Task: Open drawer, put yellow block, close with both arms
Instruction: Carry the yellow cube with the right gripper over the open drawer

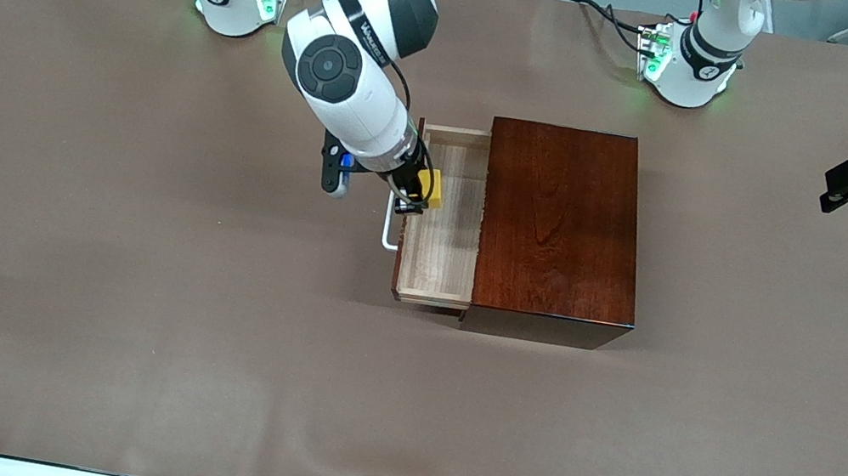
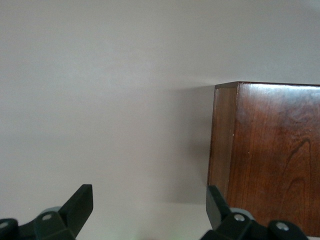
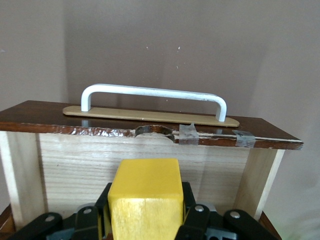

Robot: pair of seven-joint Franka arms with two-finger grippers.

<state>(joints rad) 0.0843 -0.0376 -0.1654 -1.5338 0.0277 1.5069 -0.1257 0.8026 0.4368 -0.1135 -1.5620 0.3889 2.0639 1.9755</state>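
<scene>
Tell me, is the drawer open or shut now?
Open. The drawer is pulled out of the wooden box, its pale floor exposed. The right hand holds the yellow block over it.

Worktop (image 1: 122,291): brown matte covering, lightly creased. Directly on it: dark reddish-brown wooden box (image 1: 560,222) just off centre toward 2 o'clock, its drawer (image 1: 436,270) slid out; arm bases at 11 and 1 o'clock.

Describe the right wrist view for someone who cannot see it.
The right gripper holds the yellow block above the open drawer, facing its front panel. The white handle stands on that panel's outer face.
</scene>
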